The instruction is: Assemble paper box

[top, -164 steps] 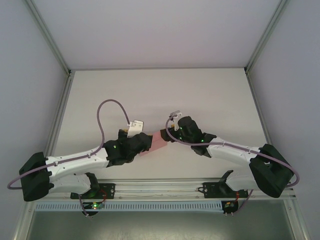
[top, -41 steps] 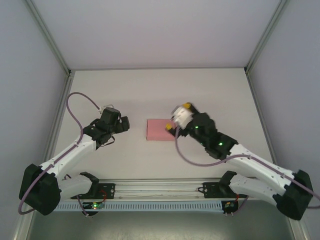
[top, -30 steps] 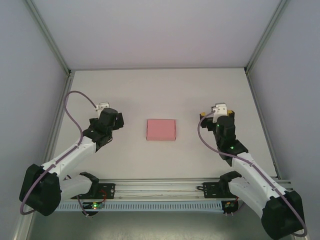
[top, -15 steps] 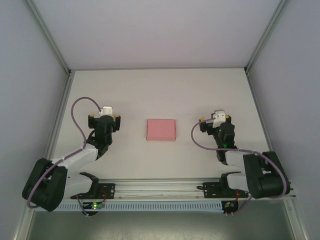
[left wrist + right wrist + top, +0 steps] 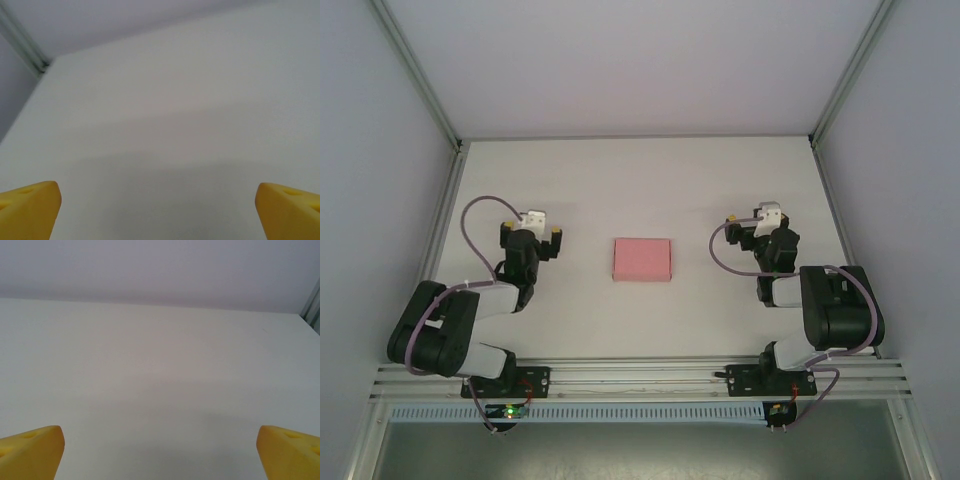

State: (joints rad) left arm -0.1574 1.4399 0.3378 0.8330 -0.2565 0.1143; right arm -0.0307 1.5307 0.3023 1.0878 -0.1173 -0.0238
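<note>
One paper box [image 5: 642,259]: pink, closed rectangular block, flat on table [image 5: 640,180].

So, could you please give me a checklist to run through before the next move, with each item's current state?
1. Paper box folded into a closed rectangle, no loose flaps seen from above: ok.
2. Box lying flat on the table, between the two arms and touching neither: ok.
3. Left gripper open with nothing between its fingers: ok.
4. Right gripper open with nothing between its fingers: ok.
5. Box's side tabs tucked in and locked: cannot tell from the overhead view.
</note>
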